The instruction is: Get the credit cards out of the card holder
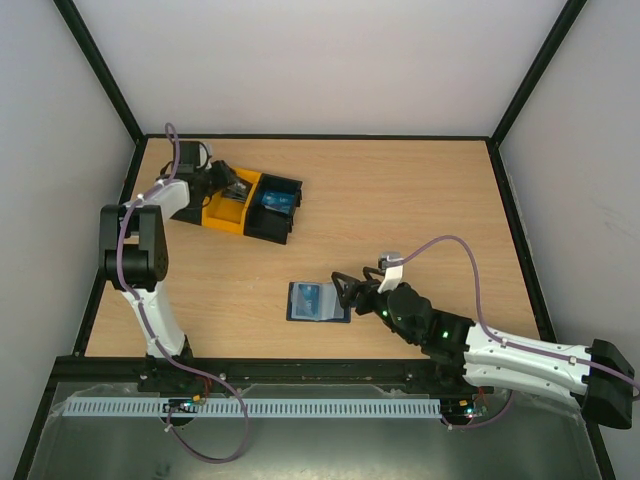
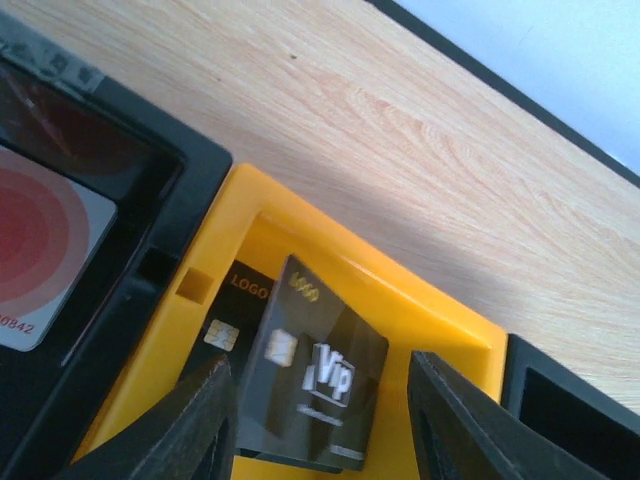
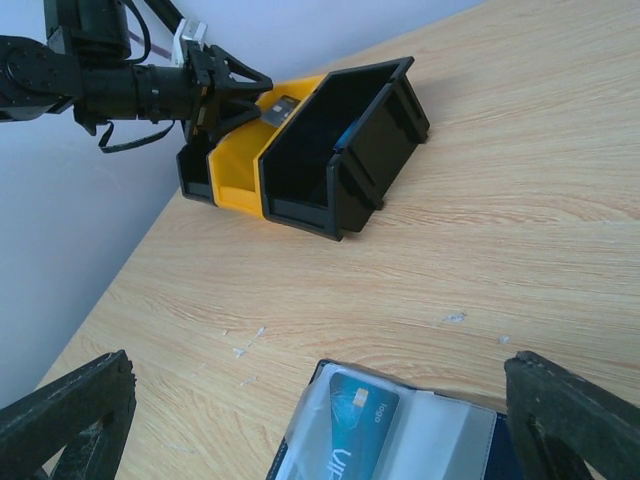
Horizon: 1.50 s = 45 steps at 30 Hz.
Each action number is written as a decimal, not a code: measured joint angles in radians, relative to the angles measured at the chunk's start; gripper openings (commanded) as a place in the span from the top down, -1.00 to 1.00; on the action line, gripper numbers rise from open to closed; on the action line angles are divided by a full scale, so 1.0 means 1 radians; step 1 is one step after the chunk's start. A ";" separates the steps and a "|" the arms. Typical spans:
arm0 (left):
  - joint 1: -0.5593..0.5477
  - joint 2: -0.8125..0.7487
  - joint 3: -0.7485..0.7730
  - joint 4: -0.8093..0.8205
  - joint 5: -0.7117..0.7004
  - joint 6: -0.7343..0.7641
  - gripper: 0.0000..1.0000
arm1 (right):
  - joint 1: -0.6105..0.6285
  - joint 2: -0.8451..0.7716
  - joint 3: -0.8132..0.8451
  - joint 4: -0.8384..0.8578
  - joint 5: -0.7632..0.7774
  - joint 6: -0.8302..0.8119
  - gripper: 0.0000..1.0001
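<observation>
- Left hand (image 1: 228, 185): I see it poised over the yellow bin (image 1: 225, 212) at the far left of the surface (image 1: 400, 200); its fingers (image 2: 200, 420) stand apart, released.
- Black card (image 2: 315, 380): marked "Vip"; it sits tilted inside the yellow bin between those fingers, with a visible gap to the right finger; its image is slightly blurred.
- Second black card (image 2: 225, 310): lies underneath the first, chip showing, lettered "LOGO".
- Neighbouring black bin (image 2: 170, 200): contains a red-and-white card (image 2: 40, 250).
- Other black bin (image 1: 275, 205): touches the yellow bin on its opposite side; something blue lies inside, which I cannot identify.
- Right hand (image 1: 345, 290): raised at the right edge of the card holder (image 1: 318, 302); fingers spread fully wide, released, grasping nothing.
- Card holder: lies open and flat near the front edge of the surface, well apart from the bins.
- Blue card (image 3: 355, 420): sits in a clear pocket of the holder.
</observation>
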State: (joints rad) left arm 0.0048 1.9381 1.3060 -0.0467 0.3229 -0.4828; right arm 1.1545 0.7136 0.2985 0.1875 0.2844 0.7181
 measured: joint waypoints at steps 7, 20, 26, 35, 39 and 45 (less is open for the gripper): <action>0.000 0.000 0.029 -0.008 0.025 0.000 -0.12 | 0.000 0.000 0.018 -0.045 0.033 0.018 -0.95; 0.000 -0.044 0.039 -0.076 0.114 0.014 -0.39 | 0.000 0.027 0.085 -0.134 0.063 0.059 -0.95; -0.008 -0.211 -0.101 -0.056 0.176 0.004 -0.53 | 0.000 0.026 0.101 -0.161 0.073 0.101 -0.95; -0.090 -0.500 -0.385 -0.015 0.276 -0.024 -0.46 | 0.000 0.084 0.101 -0.156 -0.010 0.117 -0.60; -0.172 -0.627 -0.535 0.005 0.283 -0.049 -0.42 | 0.000 0.096 0.079 -0.121 -0.043 0.132 -0.09; -0.309 -0.796 -0.773 0.064 0.280 -0.129 -0.40 | 0.000 0.164 0.072 -0.092 -0.061 0.180 0.10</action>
State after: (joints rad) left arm -0.3038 1.1419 0.5327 0.0170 0.6033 -0.6121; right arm 1.1545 0.8780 0.3702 0.0959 0.2237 0.8978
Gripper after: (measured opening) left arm 0.705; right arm 0.496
